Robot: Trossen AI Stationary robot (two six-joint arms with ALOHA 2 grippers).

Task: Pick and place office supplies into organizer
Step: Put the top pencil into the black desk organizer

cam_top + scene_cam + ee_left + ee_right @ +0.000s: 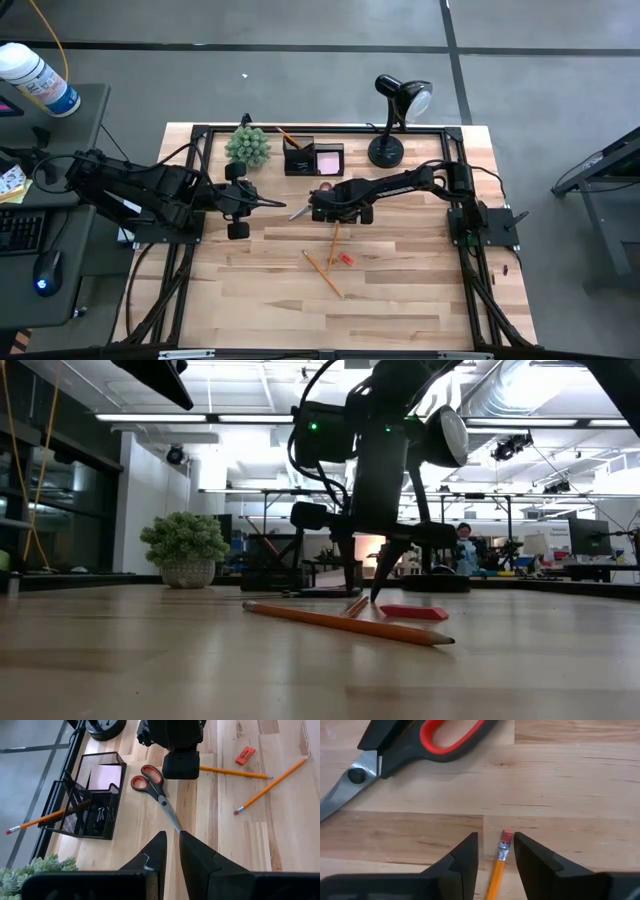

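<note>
Item: my right claw (495, 857) is reaching down to the surface (400, 300), fingers apart and straddling a pencil's (499, 865) eraser end. Beyond, scissors (415, 747) are lying flat. My left claw (170, 852) is hovering nearly together. Farthest: organizer (312, 158).

Matt wood table (290, 845); black wire-mesh organizer (75, 815); scissors (157, 790) w/ prob. plastic handles.

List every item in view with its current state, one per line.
Right gripper: down at the table, fingers either side of a pencil's eraser end, not yet clamped.
Pencil: flat on the table.
Scissors: closed, flat on the table.
Left gripper: fingers nearly together, empty.
Organizer: upright, holding sticky notes and one pencil.
</note>
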